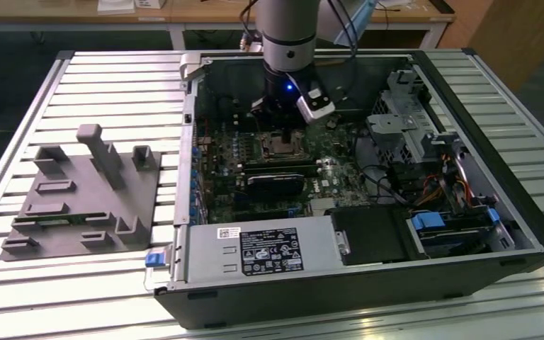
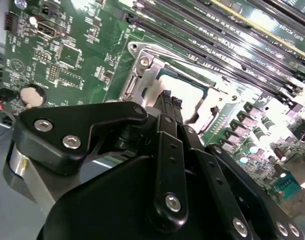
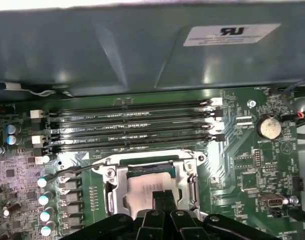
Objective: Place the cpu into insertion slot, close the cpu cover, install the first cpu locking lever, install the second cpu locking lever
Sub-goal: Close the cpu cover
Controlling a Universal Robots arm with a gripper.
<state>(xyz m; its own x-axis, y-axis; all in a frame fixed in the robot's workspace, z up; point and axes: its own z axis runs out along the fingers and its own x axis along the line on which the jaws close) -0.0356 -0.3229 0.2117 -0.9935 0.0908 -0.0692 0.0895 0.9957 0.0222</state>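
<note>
Inside the open computer case (image 1: pixel 499 205) my gripper (image 1: pixel 280 122) hangs low over the insertion slot (image 1: pixel 280 145) on the green board. In both wrist views the black fingertips (image 3: pixel 157 199) stand pressed together just above the cpu (image 3: pixel 140 187), whose dull silver top shows through the square cut-out. My gripper (image 2: pixel 170 98) holds nothing that I can see. The silver cpu cover (image 3: pixel 118 187) (image 2: pixel 142 82) lies down around the cpu (image 2: pixel 192 82). A thin wire locking lever (image 3: pixel 75 170) runs along one side of the socket; I cannot tell whether it is latched.
Long black memory slots (image 3: pixel 132 127) lie just beyond the socket, then the grey case wall (image 3: pixel 142 50). A coin battery (image 3: pixel 268 127) sits to one side. A black graphics card (image 1: pixel 274 185), the power supply (image 1: pixel 253 251) and a drive cage (image 1: pixel 399 120) crowd the case. A grey fixture (image 1: pixel 83 191) sits outside.
</note>
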